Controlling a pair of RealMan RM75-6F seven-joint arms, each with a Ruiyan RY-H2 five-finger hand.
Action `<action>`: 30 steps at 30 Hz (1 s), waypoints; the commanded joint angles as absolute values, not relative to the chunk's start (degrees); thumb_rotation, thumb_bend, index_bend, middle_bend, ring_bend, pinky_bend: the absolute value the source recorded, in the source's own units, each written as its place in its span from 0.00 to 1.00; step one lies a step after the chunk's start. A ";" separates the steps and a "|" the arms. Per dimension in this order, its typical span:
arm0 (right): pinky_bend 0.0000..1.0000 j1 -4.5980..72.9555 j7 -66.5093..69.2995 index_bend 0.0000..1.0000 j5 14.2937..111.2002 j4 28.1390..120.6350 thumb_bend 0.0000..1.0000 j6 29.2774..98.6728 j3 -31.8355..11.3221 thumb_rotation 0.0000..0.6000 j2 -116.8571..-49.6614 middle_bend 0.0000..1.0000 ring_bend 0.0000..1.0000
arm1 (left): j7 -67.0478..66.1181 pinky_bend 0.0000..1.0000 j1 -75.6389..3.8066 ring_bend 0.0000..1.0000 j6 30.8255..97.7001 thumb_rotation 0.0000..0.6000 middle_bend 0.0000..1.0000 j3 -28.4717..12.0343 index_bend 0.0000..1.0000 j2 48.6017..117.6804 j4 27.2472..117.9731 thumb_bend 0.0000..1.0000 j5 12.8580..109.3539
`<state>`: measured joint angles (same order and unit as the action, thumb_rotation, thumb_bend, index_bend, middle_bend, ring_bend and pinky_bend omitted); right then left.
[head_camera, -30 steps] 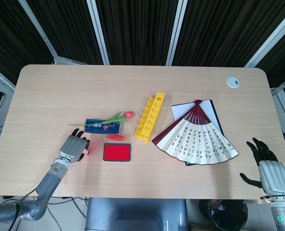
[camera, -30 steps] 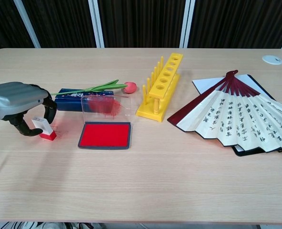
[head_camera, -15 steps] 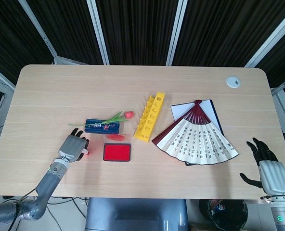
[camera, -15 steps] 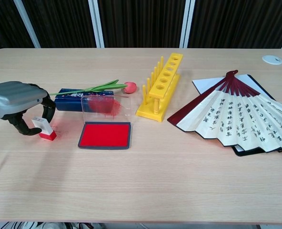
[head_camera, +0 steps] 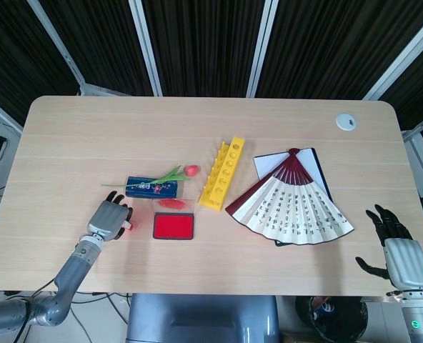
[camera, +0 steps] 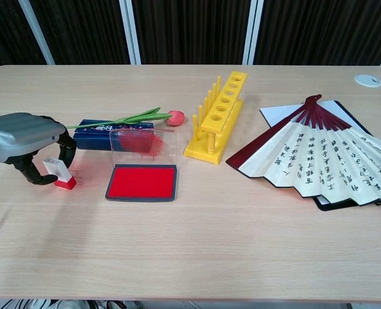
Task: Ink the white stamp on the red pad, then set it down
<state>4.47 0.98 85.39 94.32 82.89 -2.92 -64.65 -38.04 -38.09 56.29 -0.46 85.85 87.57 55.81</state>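
The white stamp (camera: 55,171) with its red base stands on the table just left of the red ink pad (camera: 142,182), whose clear lid (camera: 142,143) is tipped up behind it. My left hand (camera: 24,136) arches over the stamp, thumb and fingers curled around it and touching its sides. In the head view the left hand (head_camera: 109,219) covers most of the stamp (head_camera: 128,226), and the red pad (head_camera: 173,226) lies to its right. My right hand (head_camera: 397,246) hangs off the table's near right corner, fingers spread, holding nothing.
A blue box (camera: 100,134) with a tulip (camera: 139,118) across it lies behind the stamp and pad. A yellow tube rack (camera: 217,114) stands mid-table. A spread paper fan (camera: 325,154) on a dark notebook fills the right side. A white cable cap (head_camera: 346,121) sits far right.
Almost nothing: my left hand has shifted very slightly around the stamp, which stays standing in the same spot. The right hand has not moved.
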 commanded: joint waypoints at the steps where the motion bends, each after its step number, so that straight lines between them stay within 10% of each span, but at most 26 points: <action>1: 0.19 4.46 1.10 0.13 85.31 94.41 0.25 82.87 -2.94 1.00 -64.65 0.00 0.00 | -38.00 0.10 -38.08 0.13 56.30 1.00 0.43 -0.38 0.49 85.88 87.52 0.31 55.87; 30: 0.19 4.37 1.64 0.13 84.86 95.12 0.25 82.60 -2.96 1.00 -64.41 0.00 0.00 | -35.54 0.48 -35.65 0.44 62.76 1.00 0.63 -1.31 0.67 86.87 90.76 0.46 60.58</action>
